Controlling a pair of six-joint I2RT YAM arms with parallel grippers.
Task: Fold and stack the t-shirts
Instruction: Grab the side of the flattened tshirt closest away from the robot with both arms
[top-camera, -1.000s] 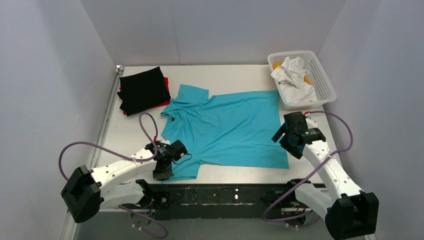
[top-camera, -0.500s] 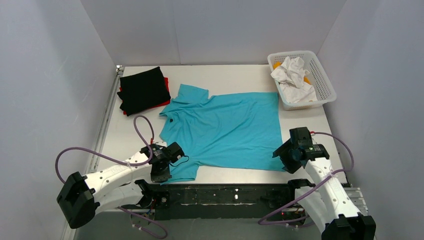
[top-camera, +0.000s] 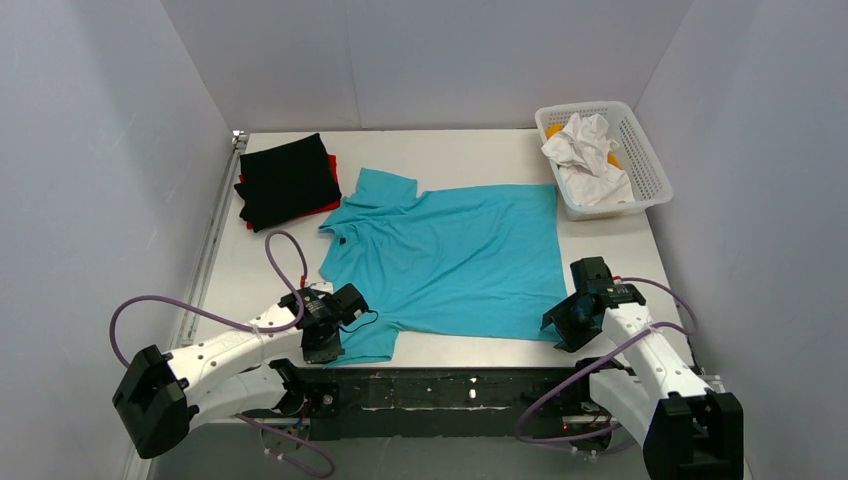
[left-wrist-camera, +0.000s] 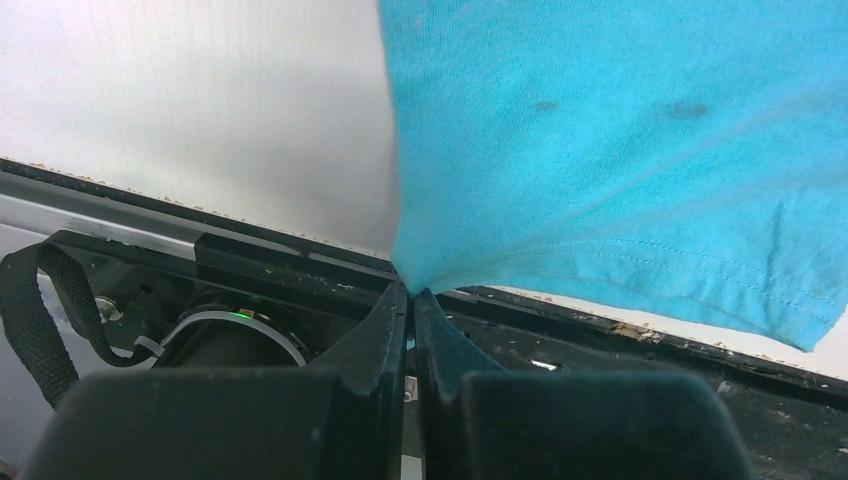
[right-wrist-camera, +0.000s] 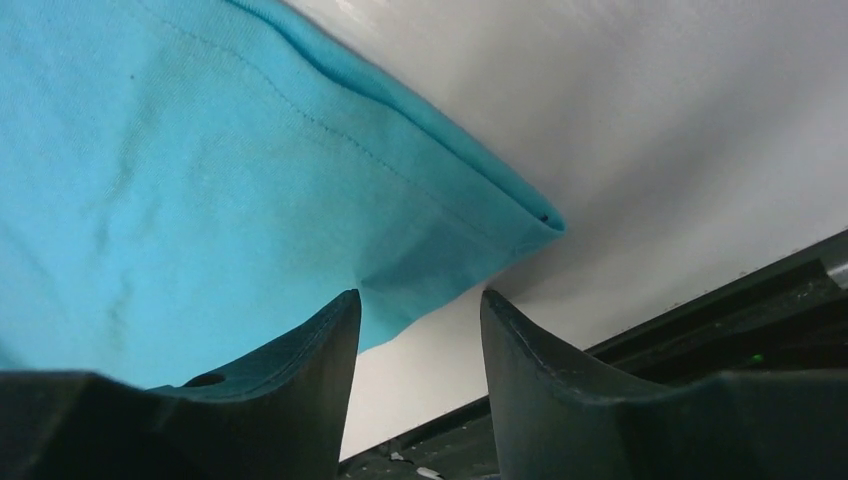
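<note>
Since the next fold hangs on lifting the near edge from both ends at once, what I'm watching is where that edge sits relative to each pincer. The turquoise t-shirt (top-camera: 450, 255) lies flat on the table (top-camera: 470, 150) with its long axis running left to right, collar end toward my left arm and hem toward my right. The folded black shirt (top-camera: 288, 180) sits at the far left, just beyond the far sleeve. On the near sleeve (top-camera: 370, 340) my left gripper (left-wrist-camera: 411, 292) is clenched, cloth bunching into a peak right at the fingertips by the table's front lip. The right gripper (right-wrist-camera: 418, 297) is the one that matters: its jaws stand apart with nothing pinched, and the near hem corner (right-wrist-camera: 520, 215) sits just ahead of them, a touch toward the right-hand finger, with bare table showing in the gap. So I reckon it has to nudge forward over that corner before it bites, or it grabs air
</note>
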